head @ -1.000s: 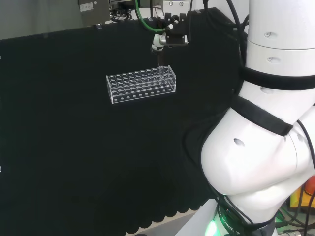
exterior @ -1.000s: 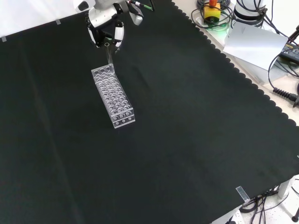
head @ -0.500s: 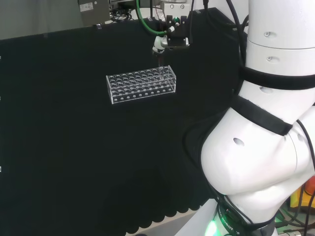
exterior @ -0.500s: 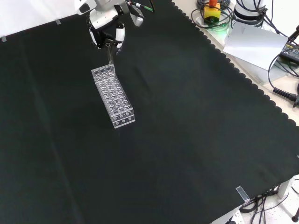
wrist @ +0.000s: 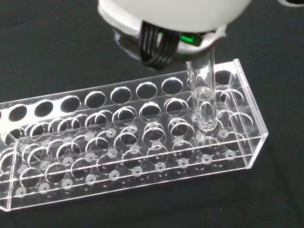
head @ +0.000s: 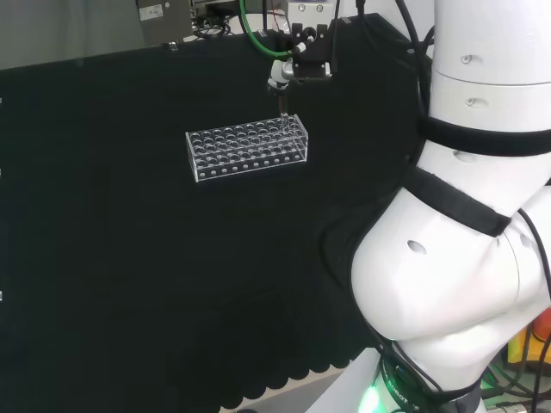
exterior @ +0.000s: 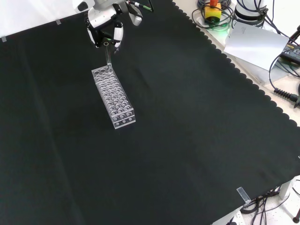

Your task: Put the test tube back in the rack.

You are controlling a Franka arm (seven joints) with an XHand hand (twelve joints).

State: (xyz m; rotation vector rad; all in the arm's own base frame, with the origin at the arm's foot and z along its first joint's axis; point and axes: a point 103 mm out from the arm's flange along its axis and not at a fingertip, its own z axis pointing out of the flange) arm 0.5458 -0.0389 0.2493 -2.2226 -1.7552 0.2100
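Black cloth bears rack; hand pinches faint test tube above it.

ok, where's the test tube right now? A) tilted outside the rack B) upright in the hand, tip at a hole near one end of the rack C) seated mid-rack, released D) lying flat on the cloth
B: the test tube hangs upright from the hand, its tip at a hole near the end of the clear rack.
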